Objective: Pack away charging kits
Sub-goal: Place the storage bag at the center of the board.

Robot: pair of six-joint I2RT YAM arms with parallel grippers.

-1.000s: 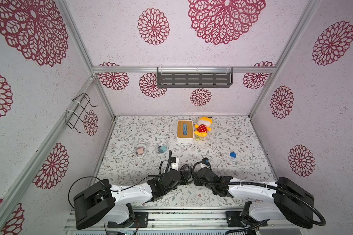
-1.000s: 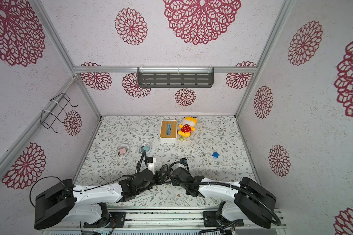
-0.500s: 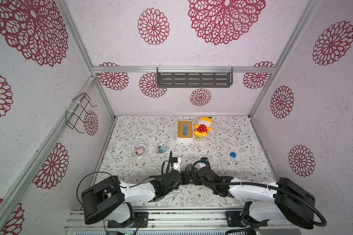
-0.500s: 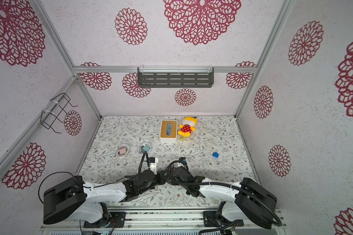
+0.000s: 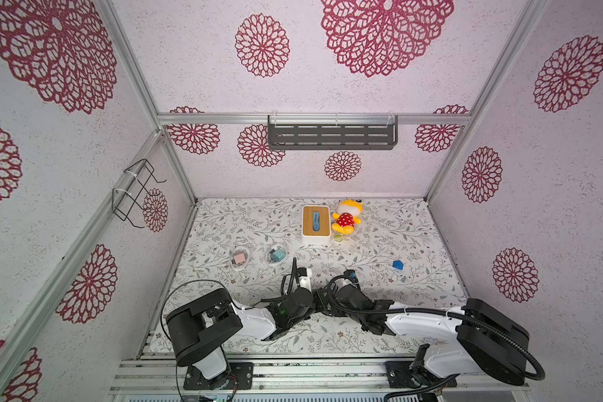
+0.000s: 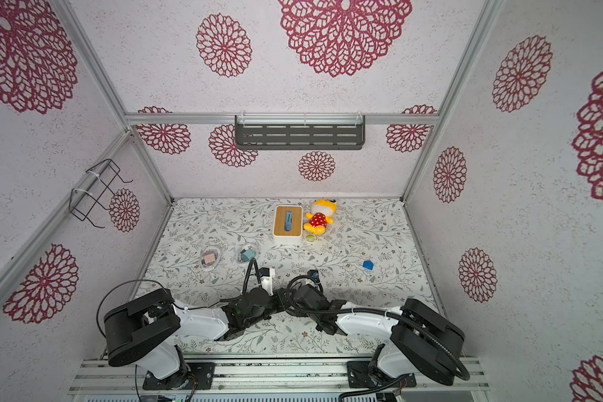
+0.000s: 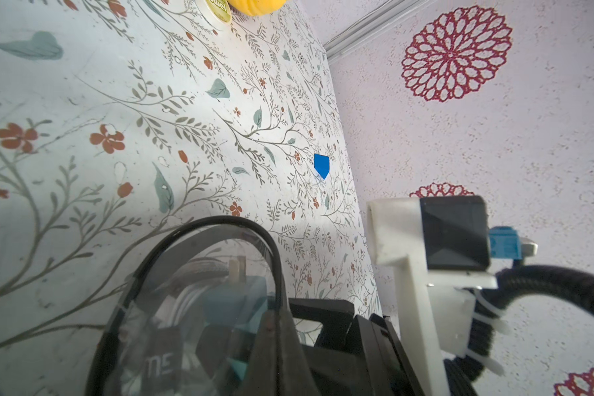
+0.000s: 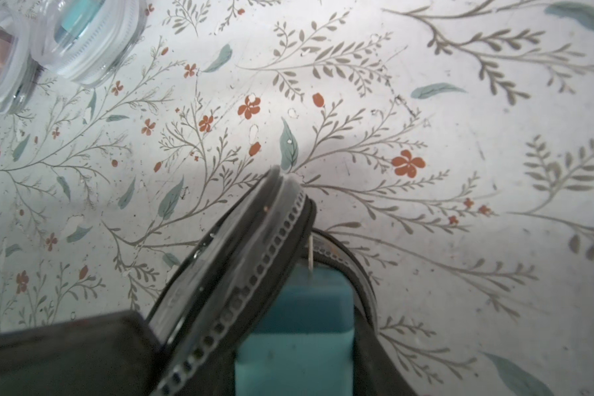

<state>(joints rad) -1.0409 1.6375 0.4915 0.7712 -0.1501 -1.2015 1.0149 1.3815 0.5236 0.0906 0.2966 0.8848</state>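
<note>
Shut tight at the left claw (image 7: 276,346), tips against the black zip rim of a clear round case (image 7: 158,308); cannot tell whether pinching it. Cannot tell open or gripping at the right claw (image 6: 288,300), close on the same case from 3 o'clock. Inside the part-unzipped case: teal adapter (image 8: 299,325), metal prong showing, beside a coiled white cable (image 7: 182,301). Low over the counter (image 5: 328,339) with both forearms, wrists meeting near front centre. Toward 11 o'clock, a further clear case (image 5: 240,267) with a pink adapter (image 5: 239,257), and beside it another clear case (image 5: 271,261) with a second teal adapter (image 5: 277,254).
</note>
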